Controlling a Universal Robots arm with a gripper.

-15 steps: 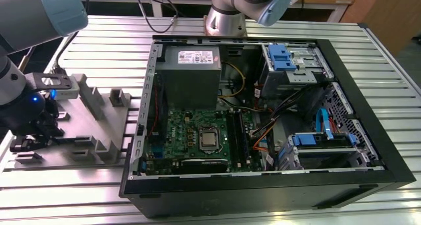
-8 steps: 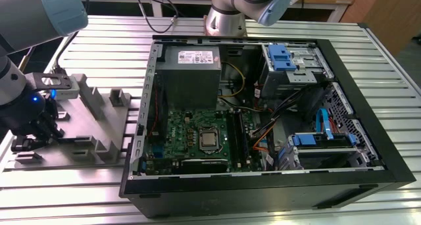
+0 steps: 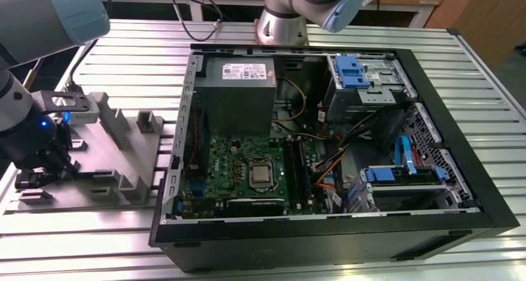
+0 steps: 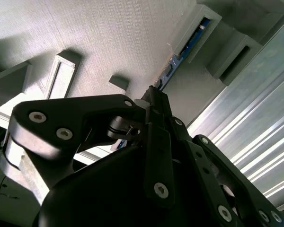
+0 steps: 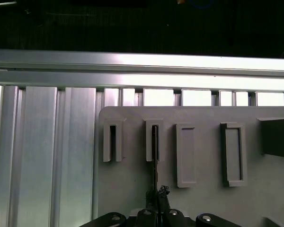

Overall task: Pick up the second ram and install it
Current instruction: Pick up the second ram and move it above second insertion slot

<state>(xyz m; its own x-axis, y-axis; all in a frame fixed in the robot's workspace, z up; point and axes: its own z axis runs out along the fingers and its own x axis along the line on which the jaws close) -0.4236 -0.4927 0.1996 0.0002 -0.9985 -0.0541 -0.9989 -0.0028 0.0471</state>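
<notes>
- Currently the gripper [image 3: 33,173] is seen low over the grey fixture plate [image 3: 107,191], at the exterior view's left, outside the open PC case [image 3: 329,232].
- The second ram [image 5: 155,153] is found standing on edge in a narrow U-shaped bracket [image 5: 148,142] of that plate; in the first wrist view it is seen edge-on as a thin dark line.
- In the second wrist view the blue strip [image 4: 177,56] is seen running from the fingertips into the bracket [image 4: 213,33].
- Claw state: the fingers are drawn together at the near end of the strip and appear clamped on it, in both wrist views ( [image 4: 156,97], [image 5: 157,195]).
- The strip is seated in its bracket, not lifted clear.
- Other brackets on the plate are shown alongside, one [image 5: 112,142] just beside the occupied one.
- Inside the case the green motherboard [image 3: 238,164] is seen below the power supply [image 3: 238,77].
- Plate and case are both rested on the slatted aluminium table [image 3: 82,244].
</notes>
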